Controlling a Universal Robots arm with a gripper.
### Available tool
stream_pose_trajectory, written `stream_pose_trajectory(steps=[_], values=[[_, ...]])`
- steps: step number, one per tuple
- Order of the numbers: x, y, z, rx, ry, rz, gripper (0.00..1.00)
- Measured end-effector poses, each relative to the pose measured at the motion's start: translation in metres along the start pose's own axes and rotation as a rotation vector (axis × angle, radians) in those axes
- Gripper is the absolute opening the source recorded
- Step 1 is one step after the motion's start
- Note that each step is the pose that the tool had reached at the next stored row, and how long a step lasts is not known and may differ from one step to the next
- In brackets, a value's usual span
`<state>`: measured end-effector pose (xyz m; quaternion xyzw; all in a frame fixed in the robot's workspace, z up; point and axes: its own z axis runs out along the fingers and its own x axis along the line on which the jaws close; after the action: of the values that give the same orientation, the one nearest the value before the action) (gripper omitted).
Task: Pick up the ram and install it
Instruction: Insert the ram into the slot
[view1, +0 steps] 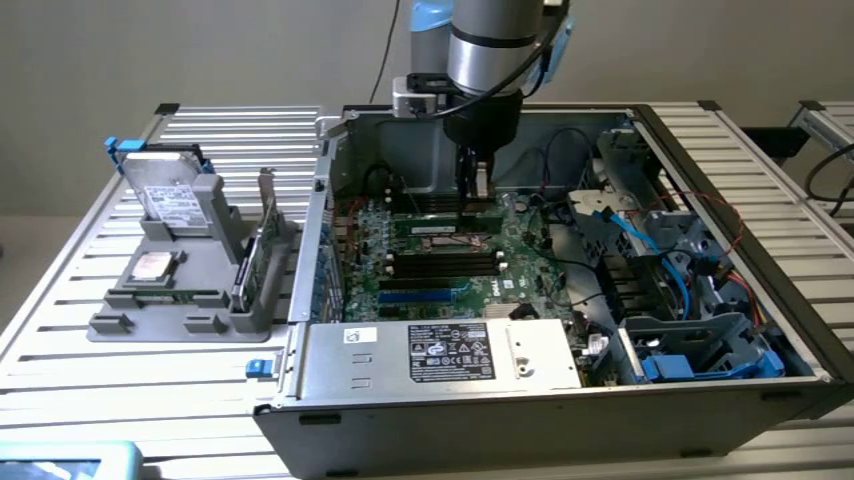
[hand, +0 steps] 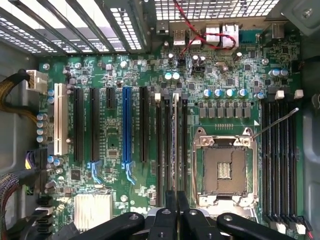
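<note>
Inside the open computer case (view1: 320, 200), my gripper (view1: 475, 188) hangs low over the green motherboard (view1: 441, 290). It is shut on the ram (view1: 434, 214), a thin green stick lying level just under the fingers at the far end of the board. In the wrist view the ram (hand: 175, 145) appears edge-on, running away from my gripper (hand: 176, 220) along the black memory slots beside the CPU socket (hand: 225, 170). Whether the stick is seated in a slot or just above it cannot be told.
A grey holder (view1: 174, 320) at the exterior view's left carries a silver hard drive (view1: 171, 190) and an upright expansion card (view1: 274, 240). The power supply (view1: 441, 355) fills the case's near side. A drive cage with blue cables (view1: 667, 300) stands at the exterior view's right. More memory slots (hand: 280, 160) flank the socket.
</note>
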<state>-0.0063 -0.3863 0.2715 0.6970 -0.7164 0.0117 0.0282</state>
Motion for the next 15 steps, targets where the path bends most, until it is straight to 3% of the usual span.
stream_pose_trajectory(steps=[10,15], values=[[0.005,-0.0003,0.0063,0.0,0.0013,0.0,0.12],[0.005,-0.0005,0.0117,0.0,0.0049,0.0,0.12]])
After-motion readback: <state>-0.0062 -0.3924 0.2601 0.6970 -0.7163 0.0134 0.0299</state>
